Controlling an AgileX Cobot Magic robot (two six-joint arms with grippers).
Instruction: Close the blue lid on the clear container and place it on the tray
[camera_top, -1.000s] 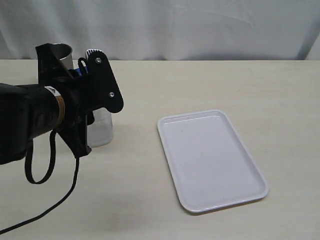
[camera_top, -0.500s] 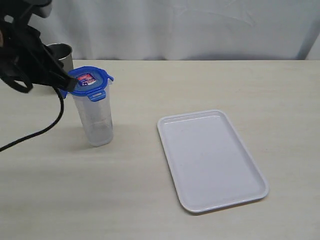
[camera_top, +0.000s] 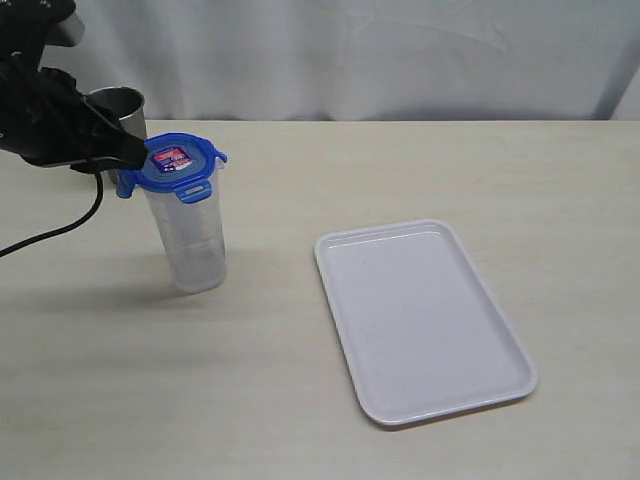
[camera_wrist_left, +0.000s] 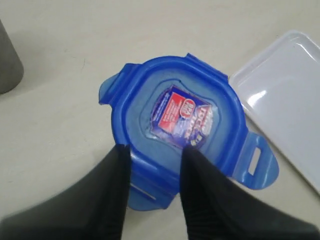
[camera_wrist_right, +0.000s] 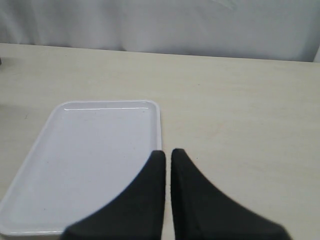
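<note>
The clear container (camera_top: 196, 245) stands upright on the table at the left, with the blue lid (camera_top: 178, 160) resting on its mouth. Two of the lid's tabs stick outward in the left wrist view, where the red-and-white label shows on the blue lid (camera_wrist_left: 180, 117). My left gripper (camera_top: 128, 165) is at the lid's left edge. Seen from its own wrist camera, the left gripper (camera_wrist_left: 155, 150) is open, with its fingers either side of one tab. The white tray (camera_top: 420, 320) lies to the right, bare. My right gripper (camera_wrist_right: 167, 152) hangs shut clear of the tray, holding nothing.
A grey steel cup (camera_top: 118, 103) stands just behind the container, close to my left arm. A white curtain hangs behind the table's far edge. A black cable trails from the left arm across the table's left side.
A second ago my left arm stood in front of the container and hid its top. It has since swung back to the left, and the lid now shows on the mouth.
</note>
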